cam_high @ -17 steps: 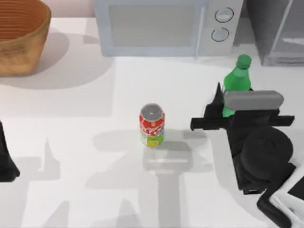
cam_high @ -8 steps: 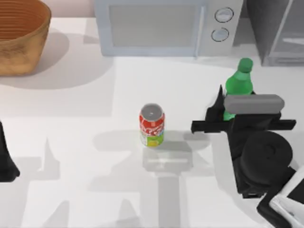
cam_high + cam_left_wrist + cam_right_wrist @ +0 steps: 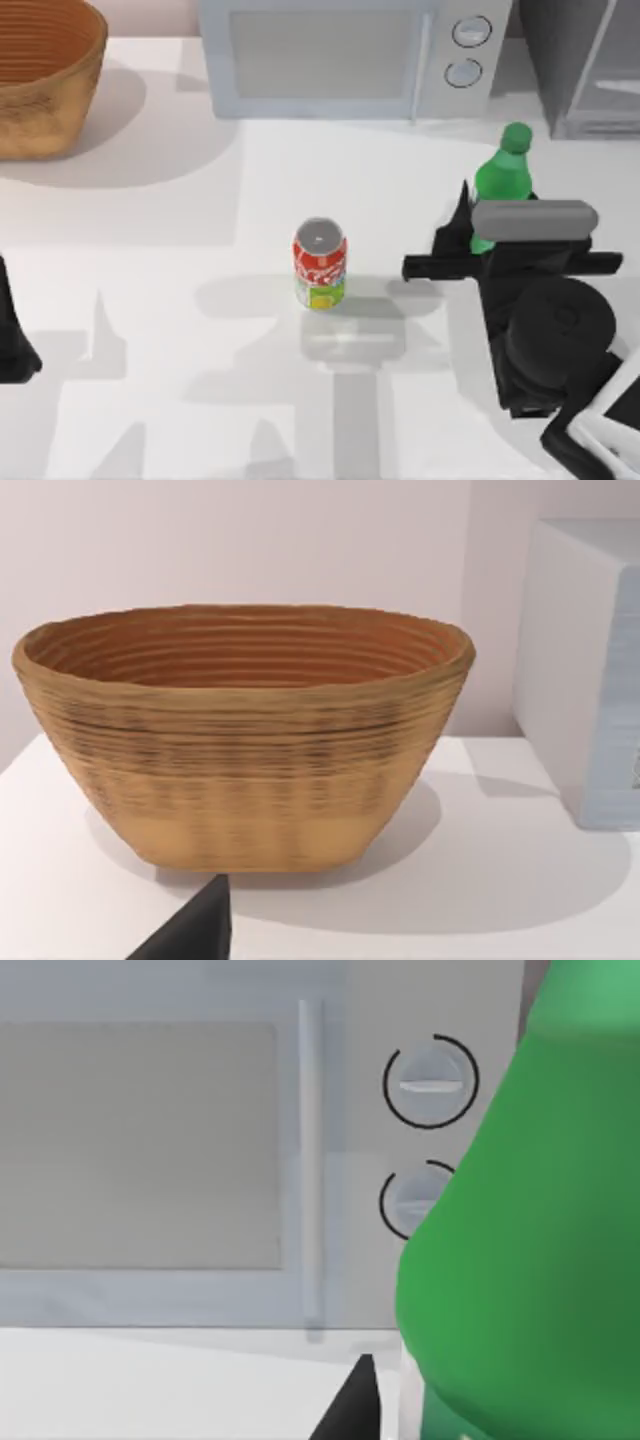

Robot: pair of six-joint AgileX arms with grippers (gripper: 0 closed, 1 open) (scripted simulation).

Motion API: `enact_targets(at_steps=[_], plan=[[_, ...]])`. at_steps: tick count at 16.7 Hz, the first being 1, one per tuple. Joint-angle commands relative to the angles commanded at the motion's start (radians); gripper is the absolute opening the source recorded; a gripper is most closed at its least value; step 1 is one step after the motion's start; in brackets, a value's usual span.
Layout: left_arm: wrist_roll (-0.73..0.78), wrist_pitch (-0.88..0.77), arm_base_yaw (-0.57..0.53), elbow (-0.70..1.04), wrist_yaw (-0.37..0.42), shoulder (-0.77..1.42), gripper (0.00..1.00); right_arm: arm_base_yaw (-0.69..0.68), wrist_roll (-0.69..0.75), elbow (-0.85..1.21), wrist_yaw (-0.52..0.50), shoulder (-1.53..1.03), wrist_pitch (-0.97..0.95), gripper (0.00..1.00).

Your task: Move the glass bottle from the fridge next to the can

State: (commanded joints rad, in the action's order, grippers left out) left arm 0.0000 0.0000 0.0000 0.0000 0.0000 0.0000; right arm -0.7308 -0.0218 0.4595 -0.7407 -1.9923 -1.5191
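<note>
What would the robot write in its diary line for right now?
right gripper at glass bottle | bottle held upright, right of can, apart | fridge behind | left arm parked at left edge

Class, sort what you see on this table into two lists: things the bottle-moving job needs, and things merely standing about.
Part of the job: glass bottle, at the right gripper; can, mid-table; fridge, back right corner.

Just standing about: microwave, at the back; basket, back left; left arm, parked at the left edge.
</note>
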Motion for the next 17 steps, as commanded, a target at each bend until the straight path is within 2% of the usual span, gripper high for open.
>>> enact_targets(at_steps=[10, 17], plan=[[0.0, 0.0, 0.0, 0.0, 0.0, 0.0, 1.0, 0.0, 0.0, 0.0, 0.0, 0.0, 0.0, 0.98], [0.0, 0.0, 0.0, 0.0, 0.0, 0.0, 1.0, 0.0, 0.0, 0.0, 0.0, 0.0, 0.0, 1.0]])
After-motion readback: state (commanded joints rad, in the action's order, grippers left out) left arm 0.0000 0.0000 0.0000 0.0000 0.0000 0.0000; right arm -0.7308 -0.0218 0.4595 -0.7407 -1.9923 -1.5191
